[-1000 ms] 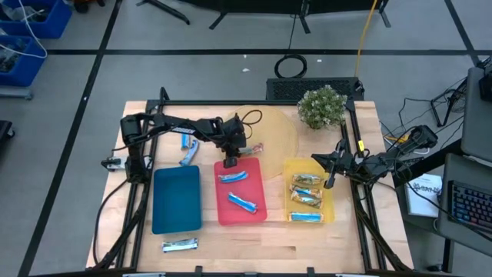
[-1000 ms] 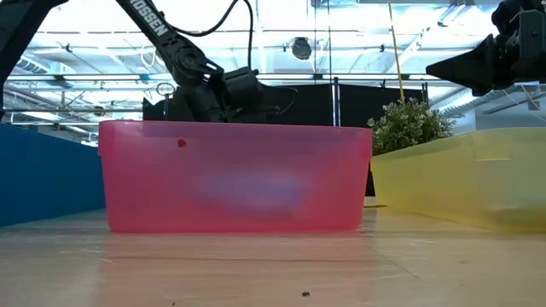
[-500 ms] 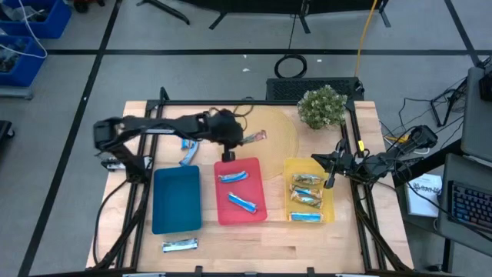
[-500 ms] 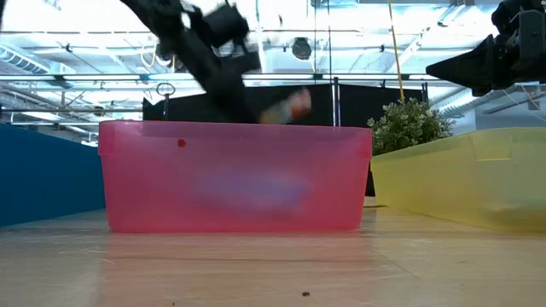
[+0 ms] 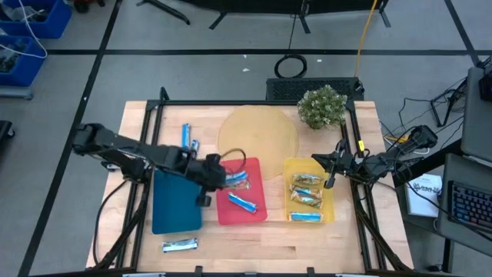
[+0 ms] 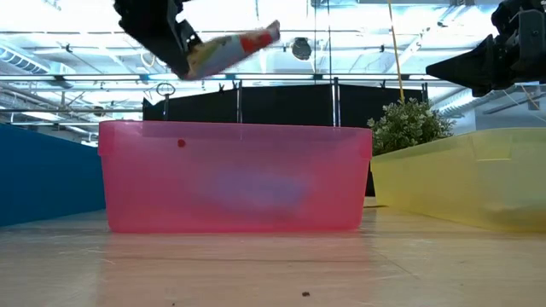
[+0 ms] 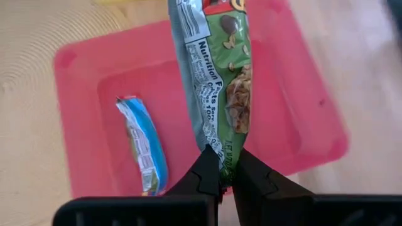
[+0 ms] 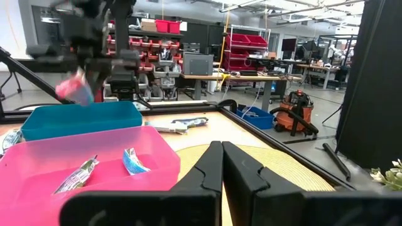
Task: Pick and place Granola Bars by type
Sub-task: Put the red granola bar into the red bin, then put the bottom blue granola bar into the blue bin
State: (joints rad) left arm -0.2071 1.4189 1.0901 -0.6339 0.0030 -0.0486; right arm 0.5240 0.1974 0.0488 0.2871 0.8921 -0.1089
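Note:
My left gripper hovers over the red tray, shut on a silver-grey bar with green and red print. The low view shows that bar well above the tray's rim. A bright blue bar lies flat on the red tray's floor. The yellow tray holds several brown-gold bars and a blue one. Two blue bars lie on the table beyond the blue tray, and a silver one lies near the table's near edge. My right gripper waits, shut, by the yellow tray's right side. My left gripper pinches the bar's flat crimped end between its two fingers, with only the fingertips on it. The fingers come from the table's left. The bar is lifted clear above the red tray and sticks out past the fingers, its free end tilted upward.
A round tan disc lies beyond the red tray, and a potted plant stands at the far right corner. A dark frame runs along the table's far edge and sides. Bare wood shows along the near edge.
My left gripper has lifted the bar off the tan disc. It has carried the bar toward the table's near edge and a little leftward, rising as it went, and now holds it high over the red tray. My right arm has kept still.

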